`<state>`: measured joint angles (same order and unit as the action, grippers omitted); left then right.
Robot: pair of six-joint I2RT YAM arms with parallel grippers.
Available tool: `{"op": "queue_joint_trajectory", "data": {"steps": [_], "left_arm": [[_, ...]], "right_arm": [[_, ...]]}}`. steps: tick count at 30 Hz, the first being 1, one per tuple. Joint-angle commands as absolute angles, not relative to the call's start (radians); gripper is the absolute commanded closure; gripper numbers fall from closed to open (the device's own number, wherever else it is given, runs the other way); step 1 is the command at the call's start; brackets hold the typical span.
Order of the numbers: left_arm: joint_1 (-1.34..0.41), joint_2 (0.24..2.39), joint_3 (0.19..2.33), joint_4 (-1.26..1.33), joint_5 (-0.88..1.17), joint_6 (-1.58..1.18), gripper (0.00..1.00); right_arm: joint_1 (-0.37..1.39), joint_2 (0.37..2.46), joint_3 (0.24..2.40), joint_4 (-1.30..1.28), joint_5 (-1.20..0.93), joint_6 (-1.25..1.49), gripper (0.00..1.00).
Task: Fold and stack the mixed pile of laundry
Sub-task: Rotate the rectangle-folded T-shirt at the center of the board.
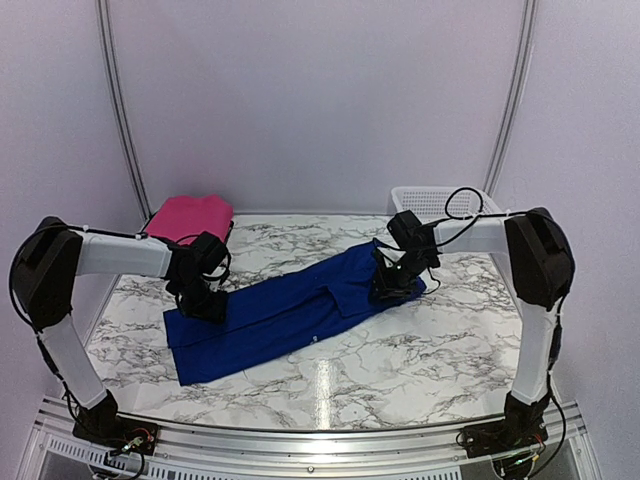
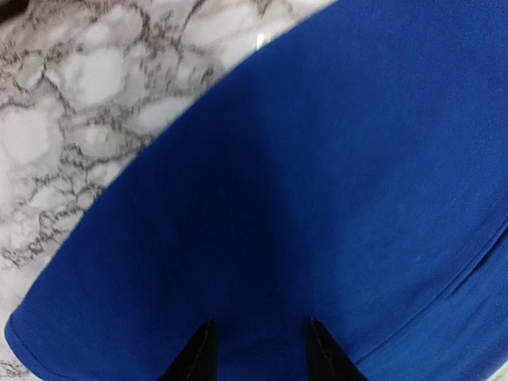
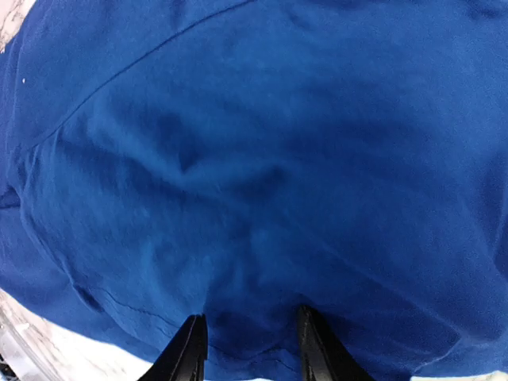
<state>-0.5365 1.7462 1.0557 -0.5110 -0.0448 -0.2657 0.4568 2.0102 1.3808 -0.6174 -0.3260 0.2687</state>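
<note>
Marble table (image 1: 400,360): blue garment (image 1: 270,325) central; pink garment (image 1: 190,217), basket (image 1: 425,200) behind.

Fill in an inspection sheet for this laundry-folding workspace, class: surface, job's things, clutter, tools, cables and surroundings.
Surface: marble-patterned table, with a glare spot near the front.
Job's things: blue garment spread diagonally across the middle; pink garment lying compact at the far left corner.
Clutter: white mesh basket at the far right edge.
Grippers: left tool at the blue garment's left end, right tool at its right end; each has its fingers slightly apart with blue cloth between them, but whether they grip it cannot be told.
Cables: black cable looping above the right arm.
Surroundings: plain white walls; nothing else seen.
</note>
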Motion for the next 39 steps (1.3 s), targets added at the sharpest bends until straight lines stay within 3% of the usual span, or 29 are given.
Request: {"op": "queue_joint_trajectory", "data": {"steps": [1,6,11,13,19,24,30,39], "left_arm": [[-0.553,1.699,0.958,-0.576,-0.041,-0.33,0.63],[-0.641,1.625,0.823,-0.574,0.028,-0.458,0.69],[-0.882,1.56,0.806,-0.573,0.109,-0.598,0.68],[-0.936,1.52,0.826,-0.589,0.124,-0.627,0.66],[-0.904,1.359,0.871,-0.615,0.028,-0.626,0.59],[-0.891,1.467,0.949,-0.614,-0.026,-0.527,0.59],[-0.89,1.628,1.009,-0.608,-0.072,-0.455,0.63],[-0.964,1.786,1.027,-0.575,0.025,-0.407,0.73]], "right_arm": [[0.465,2.139,1.489,-0.611,-0.283,0.234,0.61],[0.459,2.318,1.744,-0.661,-0.206,0.156,0.61],[0.445,2.52,2.213,-0.812,-0.138,0.084,0.6],[0.444,2.512,2.295,-0.845,-0.132,0.077,0.59],[0.456,2.286,2.071,-0.74,-0.256,0.121,0.57],[0.54,2.166,1.841,-0.648,-0.381,0.205,0.57],[0.629,2.183,1.728,-0.578,-0.418,0.288,0.58],[0.61,2.317,1.774,-0.602,-0.372,0.267,0.59]]}}
